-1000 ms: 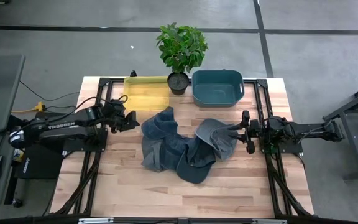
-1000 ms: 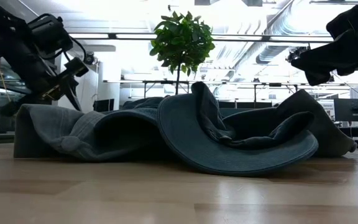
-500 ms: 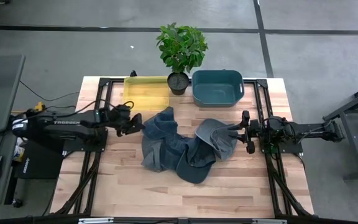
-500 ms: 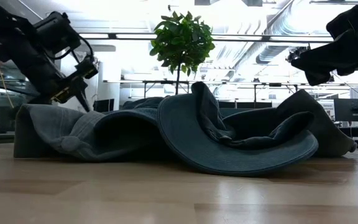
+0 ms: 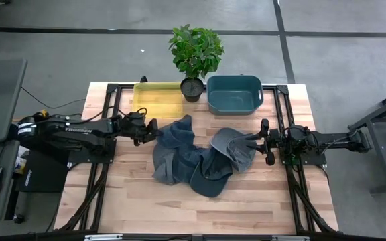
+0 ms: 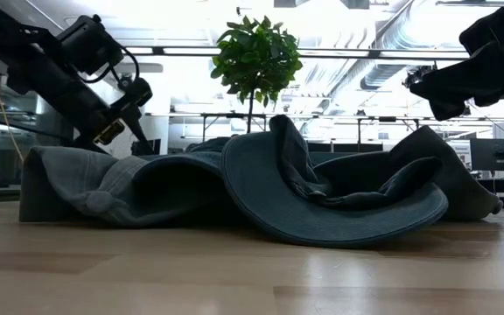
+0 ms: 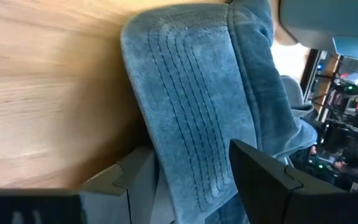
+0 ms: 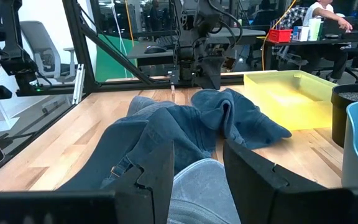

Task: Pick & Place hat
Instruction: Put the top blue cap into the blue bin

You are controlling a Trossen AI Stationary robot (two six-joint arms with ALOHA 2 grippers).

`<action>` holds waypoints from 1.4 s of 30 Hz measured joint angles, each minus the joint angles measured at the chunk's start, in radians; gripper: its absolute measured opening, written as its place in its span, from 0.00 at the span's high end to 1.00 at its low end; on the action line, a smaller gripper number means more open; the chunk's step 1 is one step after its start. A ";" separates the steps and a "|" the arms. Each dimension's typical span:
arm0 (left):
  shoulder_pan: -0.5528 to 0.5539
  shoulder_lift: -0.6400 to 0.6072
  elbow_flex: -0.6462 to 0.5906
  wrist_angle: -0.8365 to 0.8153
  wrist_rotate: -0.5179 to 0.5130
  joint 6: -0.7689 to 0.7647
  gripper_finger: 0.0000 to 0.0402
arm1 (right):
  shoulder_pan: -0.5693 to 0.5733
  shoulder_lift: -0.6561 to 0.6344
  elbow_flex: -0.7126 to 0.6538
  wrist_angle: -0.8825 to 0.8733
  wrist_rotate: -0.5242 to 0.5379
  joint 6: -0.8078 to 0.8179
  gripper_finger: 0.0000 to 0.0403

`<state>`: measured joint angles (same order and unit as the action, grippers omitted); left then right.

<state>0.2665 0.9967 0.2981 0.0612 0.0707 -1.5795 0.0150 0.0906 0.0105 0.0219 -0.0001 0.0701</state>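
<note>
Both arms are dark, nearly black, built of slim tubular links joined by chunkier rounded joint housings. The left arm (image 5: 72,130) carries white block lettering along its upper link, seen from above, and thin black cables loop loosely around its wrist section in the low view. The left gripper (image 7: 191,180) has two dark, angular fingers with squared edges. The right gripper (image 8: 194,171) has two dark, flat-faced fingers with stepped, notched inner profiles.

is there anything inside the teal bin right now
No, in the high view the teal bin at the table's far edge shows only its bare inner floor, and the hats lie on the table.
</note>
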 joint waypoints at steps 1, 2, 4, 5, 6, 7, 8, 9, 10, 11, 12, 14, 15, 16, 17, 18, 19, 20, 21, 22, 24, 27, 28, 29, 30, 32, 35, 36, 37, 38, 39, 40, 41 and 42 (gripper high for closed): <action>0.000 0.003 0.000 0.004 -0.002 0.000 0.53 | 0.000 0.000 0.000 0.000 0.000 0.000 0.67; 0.000 0.004 0.000 0.004 -0.003 0.000 0.53 | 0.000 0.000 0.000 0.000 0.000 0.000 0.67; 0.000 0.004 0.000 0.004 -0.003 0.000 0.55 | 0.000 0.000 0.000 0.000 0.000 0.000 0.67; 0.000 0.004 0.000 0.004 -0.003 0.000 0.58 | 0.000 0.000 0.000 0.000 0.000 0.000 0.67; 0.000 0.004 0.000 0.004 -0.007 0.001 0.60 | 0.000 0.000 0.000 0.000 0.000 0.000 0.67; 0.000 0.004 0.000 0.004 -0.011 0.000 0.64 | 0.000 0.000 0.000 0.000 0.000 0.000 0.67; 0.001 0.004 0.000 0.006 -0.014 0.001 0.68 | 0.000 0.000 0.000 0.000 0.000 0.000 0.67; 0.001 0.002 0.000 0.009 -0.015 0.004 0.73 | 0.000 0.000 0.000 0.000 0.000 0.000 0.67; 0.002 -0.001 0.000 0.011 -0.016 0.006 0.78 | 0.000 0.000 0.000 0.000 0.000 0.000 0.67; 0.002 -0.002 0.001 0.015 -0.016 0.011 0.83 | 0.000 0.000 0.000 0.000 0.000 0.000 0.67; 0.002 -0.003 0.003 0.024 -0.015 0.020 0.88 | 0.000 0.000 0.000 0.000 0.000 0.000 0.67; 0.001 -0.004 0.006 0.039 -0.009 0.036 0.96 | 0.000 0.000 0.000 0.000 0.000 0.000 0.67; 0.001 -0.005 0.005 0.041 -0.009 0.042 0.97 | 0.000 0.000 0.000 0.000 0.000 0.000 0.67; 0.001 -0.005 0.004 0.044 -0.008 0.051 0.96 | 0.000 0.000 0.000 0.000 0.000 0.000 0.67; 0.002 -0.004 0.004 0.054 -0.006 0.057 0.96 | 0.000 0.000 0.000 0.000 0.000 0.000 0.67; 0.002 -0.003 0.004 0.064 -0.005 0.059 0.96 | 0.000 0.000 0.000 0.000 0.000 0.000 0.67; 0.001 -0.002 0.003 0.069 -0.006 0.060 0.97 | 0.000 0.000 0.000 0.000 0.000 0.000 0.67; 0.001 -0.003 0.003 0.079 -0.007 0.060 0.98 | 0.000 0.000 0.000 0.000 0.000 0.000 0.67; 0.001 -0.004 0.003 0.091 -0.008 0.063 0.98 | 0.000 0.000 0.000 0.000 0.000 0.000 0.67; 0.002 -0.007 0.002 0.101 -0.009 0.067 0.98 | 0.000 0.000 0.000 0.000 0.000 0.000 0.67; 0.002 -0.013 0.001 0.133 -0.015 0.078 0.98 | 0.000 0.000 0.000 0.000 0.000 0.000 0.67; 0.002 -0.013 0.013 0.161 -0.034 0.105 0.98 | 0.000 0.000 0.000 0.000 0.000 0.000 0.67; 0.002 -0.017 0.020 0.161 -0.037 0.119 0.98 | 0.000 0.000 0.000 0.000 0.000 0.000 0.67; 0.002 -0.026 0.026 0.161 -0.041 0.135 0.98 | 0.000 0.000 0.000 0.000 0.000 0.000 0.67; 0.002 -0.036 0.031 0.162 -0.047 0.148 0.98 | 0.000 0.000 0.000 0.000 0.000 0.000 0.67; 0.002 -0.055 0.045 0.165 -0.048 0.163 0.98 | 0.000 0.000 0.000 0.001 0.000 0.000 0.67; 0.002 -0.085 0.061 0.159 -0.047 0.188 0.98 | 0.000 0.000 0.000 0.001 0.000 0.000 0.67; 0.002 -0.097 0.066 0.160 -0.048 0.192 0.98 | 0.000 0.000 0.000 0.001 0.000 0.000 0.67; 0.002 -0.111 0.071 0.161 -0.048 0.195 0.98 | 0.000 0.000 0.000 0.001 0.000 0.000 0.67; 0.002 -0.125 0.074 0.156 -0.048 0.196 0.98 | 0.000 0.000 0.000 0.001 0.000 0.000 0.67; 0.003 -0.140 0.076 0.146 -0.045 0.197 0.98 | 0.000 0.000 0.000 0.001 0.000 0.000 0.67; 0.003 -0.152 0.076 0.144 -0.041 0.201 0.98 | 0.000 0.000 0.000 0.001 0.000 0.000 0.67; 0.002 -0.162 0.076 0.145 -0.036 0.208 0.98 | 0.000 0.000 0.000 0.001 0.000 0.000 0.67; 0.002 -0.172 0.076 0.145 -0.030 0.217 0.98 | 0.000 0.000 0.000 0.001 0.000 0.000 0.67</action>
<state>0.2687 0.8247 0.3744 0.2062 0.0403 -1.3630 0.0147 0.0906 0.0105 0.0227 -0.0001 0.0701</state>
